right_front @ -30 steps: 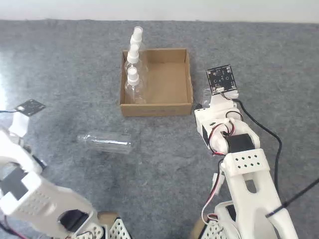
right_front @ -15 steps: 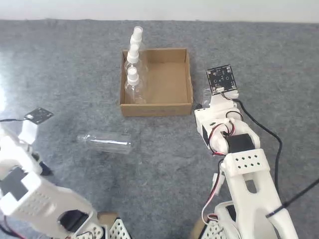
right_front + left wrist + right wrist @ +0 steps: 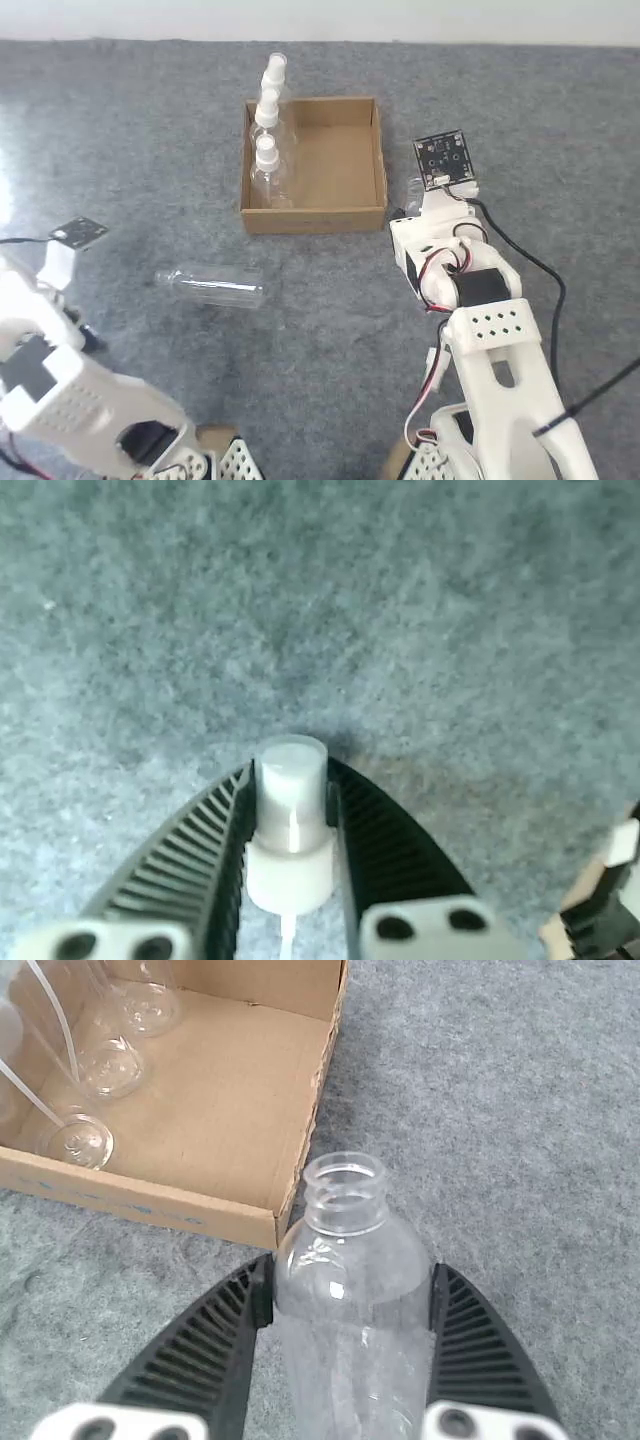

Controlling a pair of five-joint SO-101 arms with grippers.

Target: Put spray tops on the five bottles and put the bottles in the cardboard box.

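My left gripper [image 3: 291, 772] is clenched on a white spray top [image 3: 290, 825]. The two dark fingers press it from both sides, and its cap points away from my wrist, over the grey table [image 3: 420, 600]. In the high view my left arm [image 3: 45, 330] is near the left edge of the table.

My right gripper [image 3: 350, 1285] grasps a clear bottle [image 3: 345, 1210] by its body. The bottle stands upright and its mouth is open, with no top on it. It is just beside the front right corner of the cardboard box [image 3: 150, 1205].

The cardboard box [image 3: 315, 218] lies toward the far edge of the table, about in the middle. Three capped bottles [image 3: 270, 165] stand in a row along its left wall.

One more empty bottle [image 3: 212, 286] lies on its side on the table, in front of the box's left front corner and well apart from both my grippers. It carries no top.
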